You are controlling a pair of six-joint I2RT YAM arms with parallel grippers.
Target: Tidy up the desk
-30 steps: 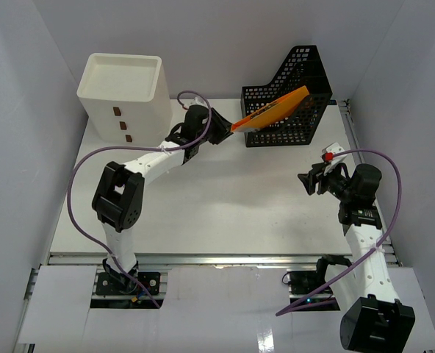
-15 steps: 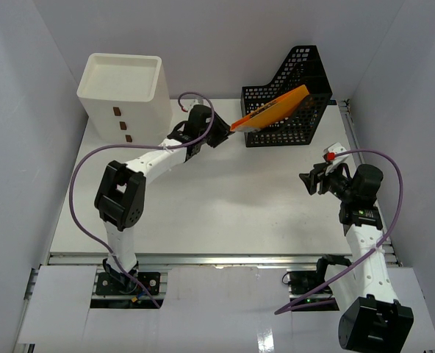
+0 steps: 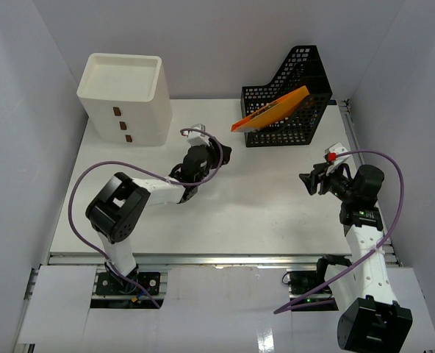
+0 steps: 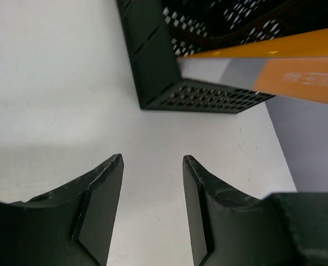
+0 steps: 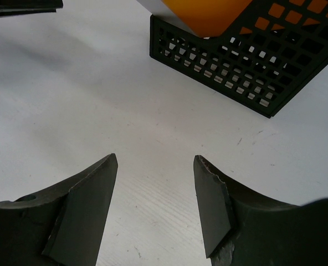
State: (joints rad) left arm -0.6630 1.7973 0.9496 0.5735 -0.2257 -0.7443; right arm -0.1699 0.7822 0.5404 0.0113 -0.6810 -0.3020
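The desk [image 3: 261, 209] is a white tabletop with a metal rail along its near edge. An orange book [image 3: 272, 110] leans slanted in the black mesh file holder [image 3: 291, 92] at the back, one end poking out to the left. My left gripper [image 3: 221, 153] hovers over the desk to the left of the holder, apart from the book, open and empty. In the left wrist view the left gripper [image 4: 152, 159] faces the holder's corner [image 4: 153, 61] and the orange book [image 4: 297, 61]. My right gripper [image 3: 308, 182] stands open and empty at the right, and in its wrist view the right gripper [image 5: 155, 160] sits over bare desk.
A white three-drawer box [image 3: 126, 99] stands at the back left. White walls close in the desk on three sides. The black holder [image 5: 236, 66] lies just ahead of the right gripper. Purple cables loop off both arms.
My left gripper has let go of the orange book, opened and drawn back toward the near side. The book stays in the holder. The right arm has barely moved.
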